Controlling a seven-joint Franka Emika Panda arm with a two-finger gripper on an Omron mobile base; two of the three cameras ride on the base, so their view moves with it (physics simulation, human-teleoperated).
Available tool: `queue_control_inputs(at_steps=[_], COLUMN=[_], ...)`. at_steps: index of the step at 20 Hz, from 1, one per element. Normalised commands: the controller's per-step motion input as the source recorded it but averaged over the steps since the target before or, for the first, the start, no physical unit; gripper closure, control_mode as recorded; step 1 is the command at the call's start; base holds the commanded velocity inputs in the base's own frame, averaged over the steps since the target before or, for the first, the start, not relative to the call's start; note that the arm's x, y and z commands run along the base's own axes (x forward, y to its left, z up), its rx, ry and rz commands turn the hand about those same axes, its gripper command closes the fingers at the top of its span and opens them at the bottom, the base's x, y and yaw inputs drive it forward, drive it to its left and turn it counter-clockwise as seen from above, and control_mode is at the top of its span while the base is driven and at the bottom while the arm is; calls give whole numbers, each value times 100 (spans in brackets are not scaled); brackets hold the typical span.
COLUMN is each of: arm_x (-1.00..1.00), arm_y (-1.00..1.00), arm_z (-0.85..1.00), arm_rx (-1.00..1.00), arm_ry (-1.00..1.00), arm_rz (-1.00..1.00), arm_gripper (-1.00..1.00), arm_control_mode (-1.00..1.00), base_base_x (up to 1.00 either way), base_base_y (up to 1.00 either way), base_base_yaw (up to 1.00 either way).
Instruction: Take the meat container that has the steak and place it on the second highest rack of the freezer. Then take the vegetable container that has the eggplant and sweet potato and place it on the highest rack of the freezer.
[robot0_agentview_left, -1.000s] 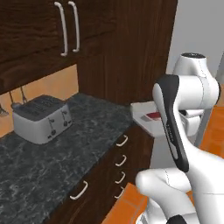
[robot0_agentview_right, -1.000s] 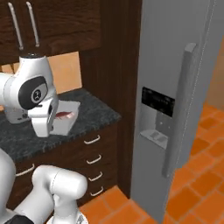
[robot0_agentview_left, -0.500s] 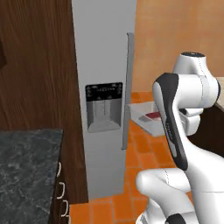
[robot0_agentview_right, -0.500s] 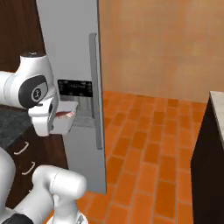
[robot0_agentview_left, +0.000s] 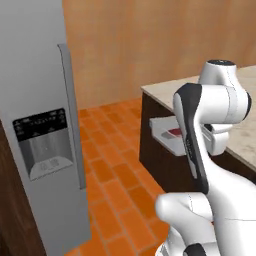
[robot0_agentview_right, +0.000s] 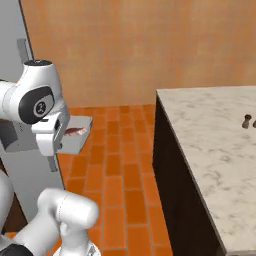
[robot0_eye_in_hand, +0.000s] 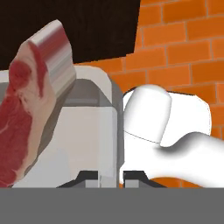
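While clamped on meat container (robot0_eye_in_hand: 94, 131) wall, tool (robot0_eye_in_hand: 110, 177) aloft | inside: steak (robot0_eye_in_hand: 26, 105)

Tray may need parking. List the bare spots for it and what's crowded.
Bare: most of the marble island top, left of two small dark items by its right edge. Crowded: none visible. The freezer is open. The gripper grips the meat container.

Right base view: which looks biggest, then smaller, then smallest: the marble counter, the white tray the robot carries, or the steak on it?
1. Counter
2. Tray
3. Steak
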Motion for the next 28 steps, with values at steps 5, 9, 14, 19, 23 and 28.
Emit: queue_control_inputs(at_steps=[5, 9, 14, 19, 23, 28], arm_x=[0, 0, 0, 0, 0, 0], arm_y=[0, 0, 0, 0, 0, 0], arm_z=[0, 0, 0, 0, 0, 0], arm_rx=[0, 0, 0, 0, 0, 0], arm_ry=[0, 0, 0, 0, 0, 0], arm_rz=[0, 0, 0, 0, 0, 0], arm_gripper=[100, 100, 100, 100, 100, 100], arm_control_mode=[100, 100, 100, 100, 100, 100], base_base_x=[46, 62, 94, 100, 100, 100], base_base_y=[-97, -37, 0, -2, -16, -25], base_base_yaw=[34, 23, 18, 10, 6, 9])
